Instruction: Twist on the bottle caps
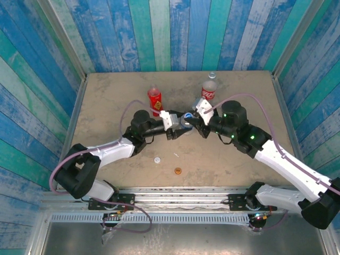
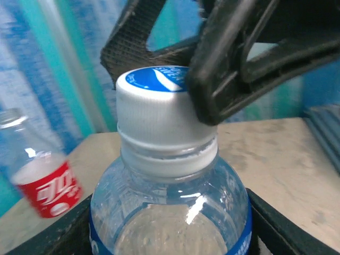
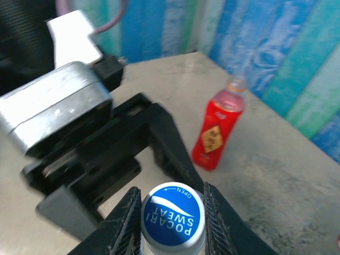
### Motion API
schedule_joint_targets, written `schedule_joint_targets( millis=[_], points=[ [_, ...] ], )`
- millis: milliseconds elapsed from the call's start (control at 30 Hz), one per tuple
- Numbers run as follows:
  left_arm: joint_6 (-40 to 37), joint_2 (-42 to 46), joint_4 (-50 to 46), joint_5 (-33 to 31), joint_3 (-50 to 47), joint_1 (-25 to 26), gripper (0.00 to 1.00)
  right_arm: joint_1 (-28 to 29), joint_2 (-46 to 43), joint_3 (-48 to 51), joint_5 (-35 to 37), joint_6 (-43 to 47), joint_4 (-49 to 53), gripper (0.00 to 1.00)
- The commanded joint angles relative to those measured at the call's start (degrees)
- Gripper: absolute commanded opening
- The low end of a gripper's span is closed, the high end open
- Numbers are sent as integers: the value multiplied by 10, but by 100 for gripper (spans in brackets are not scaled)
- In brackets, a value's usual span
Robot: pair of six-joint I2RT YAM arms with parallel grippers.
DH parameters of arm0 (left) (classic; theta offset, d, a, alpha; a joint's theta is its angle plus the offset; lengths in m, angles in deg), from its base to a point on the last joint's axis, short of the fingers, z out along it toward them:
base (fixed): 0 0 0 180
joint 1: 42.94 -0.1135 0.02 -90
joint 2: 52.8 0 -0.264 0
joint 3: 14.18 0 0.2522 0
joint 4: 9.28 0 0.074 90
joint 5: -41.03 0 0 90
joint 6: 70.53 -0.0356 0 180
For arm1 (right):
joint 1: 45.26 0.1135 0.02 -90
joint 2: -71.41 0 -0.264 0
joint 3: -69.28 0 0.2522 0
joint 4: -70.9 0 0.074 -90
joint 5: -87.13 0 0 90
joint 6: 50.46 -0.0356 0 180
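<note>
2 claws share the job: left claw (image 1: 182,125) clenches the blue-label bottle (image 2: 170,212), right claw (image 3: 172,226) pinches its blue cap (image 3: 172,212); best twist squarely, bottle upright.

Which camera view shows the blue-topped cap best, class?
Right wrist: the blue-topped cap faces the lens, lettering readable, held in the right end effector. Left wrist shows its white side on the clear bottle; top external shows a tiny blue spot.
</note>
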Motion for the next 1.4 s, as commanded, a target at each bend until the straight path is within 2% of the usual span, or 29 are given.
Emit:
schedule_joint_targets(
  millis=[0,100,233,300,400,500,600,700,733,833,933,1033,1200,1367],
  points=[
    [65,-33,79,-225,42,1,46,13,24,34,159,-125,-35,3],
    [76,-59,62,-345,72,20,45,25,53,38,213,-213,-51,3],
    [85,-90,45,-434,110,46,45,55,103,29,277,-269,-65,4],
    [80,-97,36,-454,120,54,45,58,122,22,298,-280,-63,4],
    [83,-91,41,-451,113,54,45,57,125,21,304,-264,-75,5],
    [83,-82,45,-432,99,49,45,49,110,24,280,-224,-89,7],
    [93,-82,96,-363,69,34,45,35,88,28,209,-161,-100,22],
    [105,-80,128,-263,45,7,45,19,46,46,128,-124,-114,37],
    [96,-77,138,-222,35,1,45,12,29,54,96,-112,-118,42],
    [81,-63,171,-67,-4,-24,45,0,-22,66,1,-74,-100,49],
    [60,-42,133,68,-18,-40,46,-3,-60,54,-74,-28,-33,58],
    [-24,-13,-7,153,4,-40,47,-4,-74,30,-102,-1,42,60],
    [-104,17,-136,235,33,-41,46,-4,-69,-3,-140,27,104,60],
    [-116,21,-163,279,41,-40,44,-5,-31,-37,-188,51,137,56]
  ],
)
